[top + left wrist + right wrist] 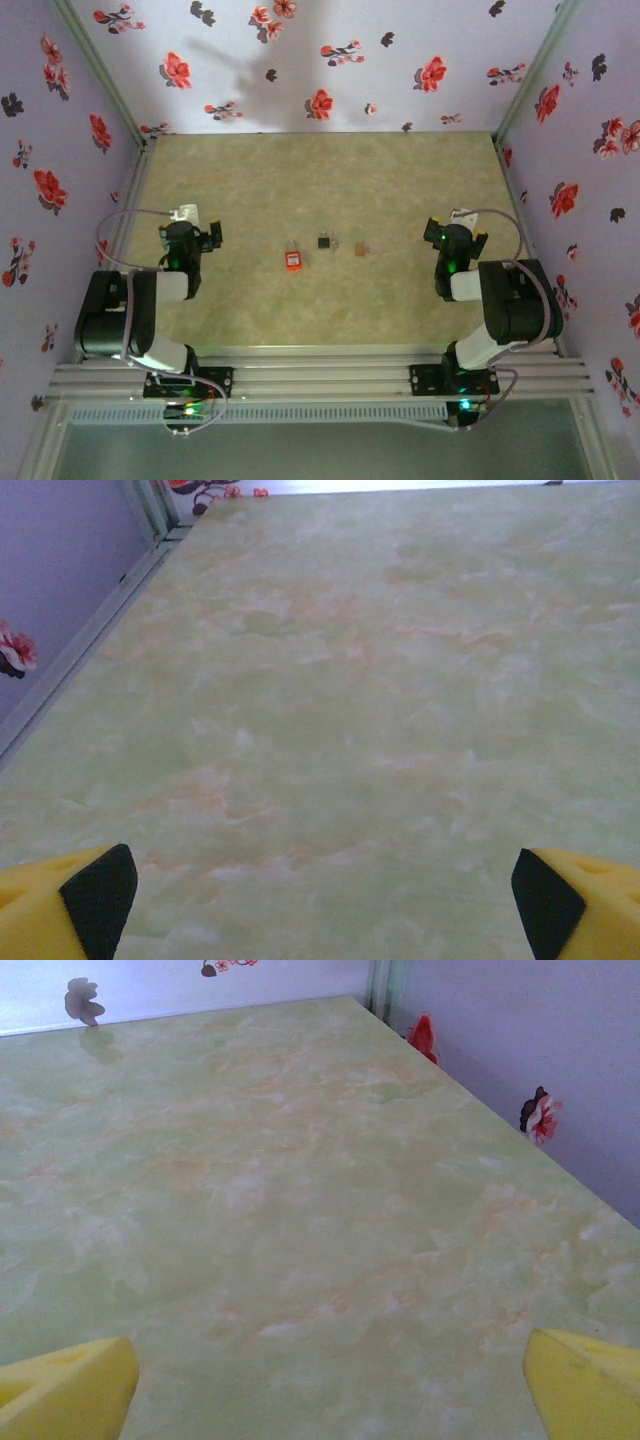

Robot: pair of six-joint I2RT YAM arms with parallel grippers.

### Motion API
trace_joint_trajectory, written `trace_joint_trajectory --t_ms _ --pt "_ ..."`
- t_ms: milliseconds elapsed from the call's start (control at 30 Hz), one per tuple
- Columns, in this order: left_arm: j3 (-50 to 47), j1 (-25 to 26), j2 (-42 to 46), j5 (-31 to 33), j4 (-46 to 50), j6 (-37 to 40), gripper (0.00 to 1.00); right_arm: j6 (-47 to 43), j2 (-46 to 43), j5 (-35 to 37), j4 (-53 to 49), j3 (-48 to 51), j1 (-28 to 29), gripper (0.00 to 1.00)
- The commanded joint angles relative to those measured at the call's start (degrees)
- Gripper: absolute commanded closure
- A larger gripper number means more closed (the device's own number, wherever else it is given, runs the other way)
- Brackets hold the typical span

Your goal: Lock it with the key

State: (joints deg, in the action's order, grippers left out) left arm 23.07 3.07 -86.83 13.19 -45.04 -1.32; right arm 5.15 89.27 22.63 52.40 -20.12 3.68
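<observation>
Key (325, 241) lies on the table (330, 180), about in the middle between the two arms, and no claw touches it. Of the two, the left claw (322, 900) has its jaws standing wide apart with nothing between them. In the left wrist view its yellow fingers (45, 920) with black pads come in at the two lower corners, and the rest of them is cut off by the edge. The right claw (330, 1385) is spread wide and empty too, and its yellow fingertips (70, 1395) are cut off in the same way at the lower corners. Both claws face bare table, well apart from the key, one on each side of it.

Going from the left claw toward the centre, first comes the red padlock (292, 260), then the key a little farther from the arms, then the small brass-coloured padlock (362, 249). The three lie in a short row, near each other but not touching.

From above the key is very small. I can see its black squarish head, but the metal blade is too thin and blurred to make out, so I cannot tell which way it points or how its long axis lies.

Around the table stand pale walls (320, 60) with red and dark flowers
</observation>
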Motion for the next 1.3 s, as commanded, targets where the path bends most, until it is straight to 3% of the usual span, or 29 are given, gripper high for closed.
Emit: trace_joint_trajectory --t_ms 0,1267 --pt "-0.31 -1.89 -1.13 -0.76 -5.06 -0.13 0.00 1.10 0.02 0.11 0.59 -0.87 -0.26 0.01" --pt "-1.10 -2.46 -1.57 -1.15 -6.95 -0.16 0.00 1.18 -0.05 0.08 0.57 -0.82 -0.26 0.01"
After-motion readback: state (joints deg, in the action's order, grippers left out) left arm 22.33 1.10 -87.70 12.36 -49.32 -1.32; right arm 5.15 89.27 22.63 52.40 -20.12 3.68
